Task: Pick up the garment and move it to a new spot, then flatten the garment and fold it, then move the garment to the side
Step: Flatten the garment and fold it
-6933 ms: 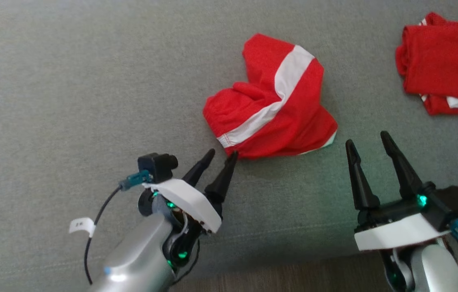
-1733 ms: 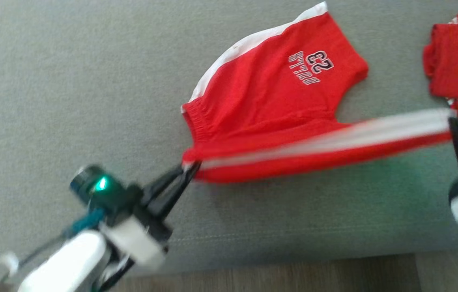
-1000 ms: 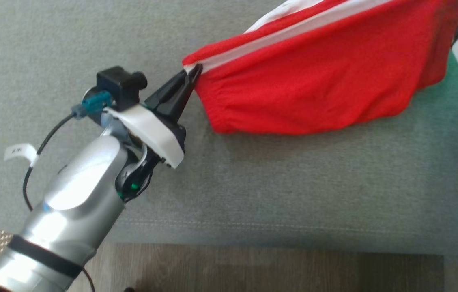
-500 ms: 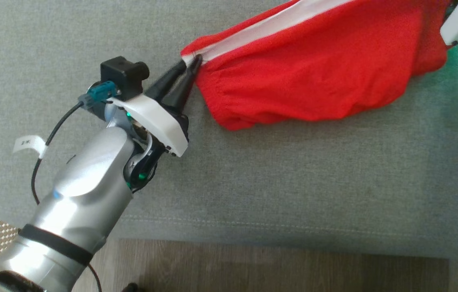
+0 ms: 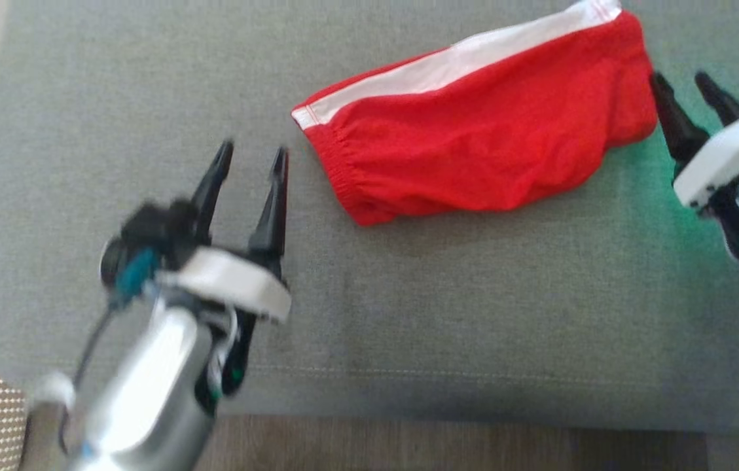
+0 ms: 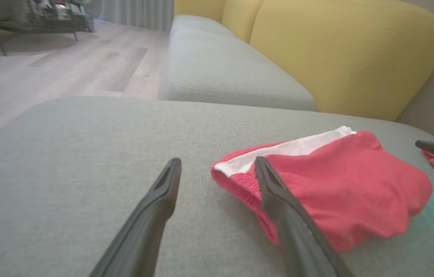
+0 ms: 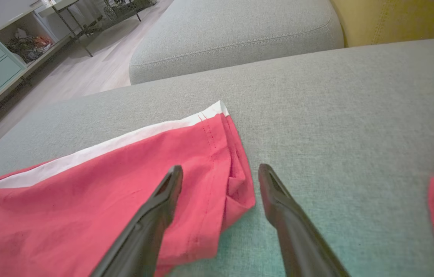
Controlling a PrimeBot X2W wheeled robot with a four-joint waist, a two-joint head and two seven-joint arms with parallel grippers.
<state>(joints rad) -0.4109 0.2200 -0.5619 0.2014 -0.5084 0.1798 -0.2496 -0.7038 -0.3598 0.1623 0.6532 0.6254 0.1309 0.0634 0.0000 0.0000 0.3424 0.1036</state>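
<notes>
Red shorts with a white side stripe (image 5: 474, 137) lie rumpled on the grey fabric cushion (image 5: 408, 314) between my left tool (image 5: 255, 150) and right tool (image 5: 679, 78), both spread and empty, so I'd pinch waistband and hem, then tug outward gently.

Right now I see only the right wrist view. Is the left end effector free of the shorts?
Observer: Yes. The left end effector is open and stands beside the waistband, not touching the red shorts.
Operator: Is the waistband flat?
Observer: No, it is gathered, and the cloth behind it bulges.
Operator: Are the shorts near the cushion's front edge?
Observer: No, bare grey cushion lies between them and that edge.
</notes>
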